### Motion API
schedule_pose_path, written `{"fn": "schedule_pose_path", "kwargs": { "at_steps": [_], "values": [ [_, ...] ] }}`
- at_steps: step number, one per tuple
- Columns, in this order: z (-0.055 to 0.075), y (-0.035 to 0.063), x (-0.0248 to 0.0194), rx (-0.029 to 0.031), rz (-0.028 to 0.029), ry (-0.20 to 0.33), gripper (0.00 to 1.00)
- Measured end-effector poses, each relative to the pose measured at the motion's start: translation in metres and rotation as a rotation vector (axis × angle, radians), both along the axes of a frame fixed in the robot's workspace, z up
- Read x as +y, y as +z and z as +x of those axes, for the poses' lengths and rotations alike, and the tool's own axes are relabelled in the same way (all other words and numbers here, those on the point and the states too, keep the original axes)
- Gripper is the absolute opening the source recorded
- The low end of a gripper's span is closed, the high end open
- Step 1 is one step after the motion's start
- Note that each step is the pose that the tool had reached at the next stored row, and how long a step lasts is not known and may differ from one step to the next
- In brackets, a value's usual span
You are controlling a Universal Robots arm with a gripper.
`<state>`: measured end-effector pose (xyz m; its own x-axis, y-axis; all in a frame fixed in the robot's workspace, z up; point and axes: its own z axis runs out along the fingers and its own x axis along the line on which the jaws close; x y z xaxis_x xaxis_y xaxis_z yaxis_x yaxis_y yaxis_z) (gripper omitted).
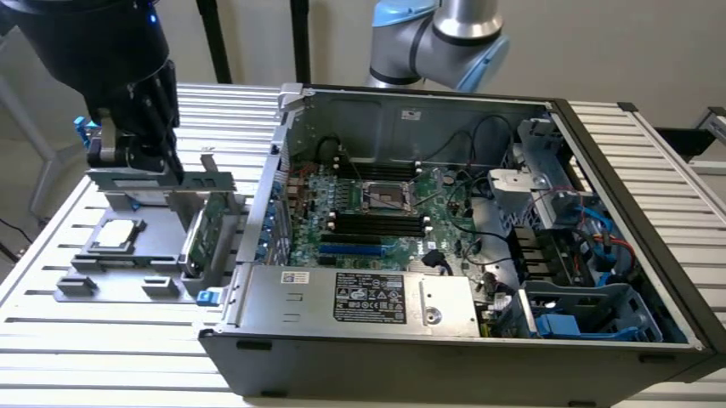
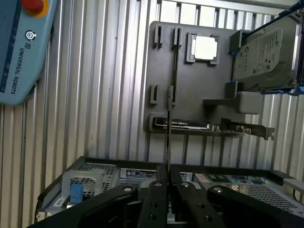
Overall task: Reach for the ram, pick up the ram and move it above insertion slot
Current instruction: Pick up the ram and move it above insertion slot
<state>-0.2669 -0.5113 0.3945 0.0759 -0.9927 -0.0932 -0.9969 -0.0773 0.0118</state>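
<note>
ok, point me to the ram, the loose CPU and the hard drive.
ram (image 2: 168, 124): wrist view, thin edge of the stick, just beyond the end effector.
CPU (image 1: 117, 235): exterior view, middle of its metal lid, on the grey holder.
hard drive (image 2: 262, 56): wrist view, its labelled silver face.

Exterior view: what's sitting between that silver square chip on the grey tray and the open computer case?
A green card with a metal bracket, standing on edge, in the exterior view.

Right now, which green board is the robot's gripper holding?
The ram, the long thin green stick pinched in the gripper. The bigger green card with the metal bracket stands untouched in the grey holder.
</note>
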Motion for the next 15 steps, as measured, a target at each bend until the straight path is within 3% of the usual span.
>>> {"fn": "schedule_pose_path", "kwargs": {
  "at_steps": [6,15],
  "values": [
    [0.027,0.0019,0.0,-0.0001,0.02,0.002,0.13],
    [0.069,0.002,0.0,0.0,0.0359,0.004,0.13]
  ]
}}
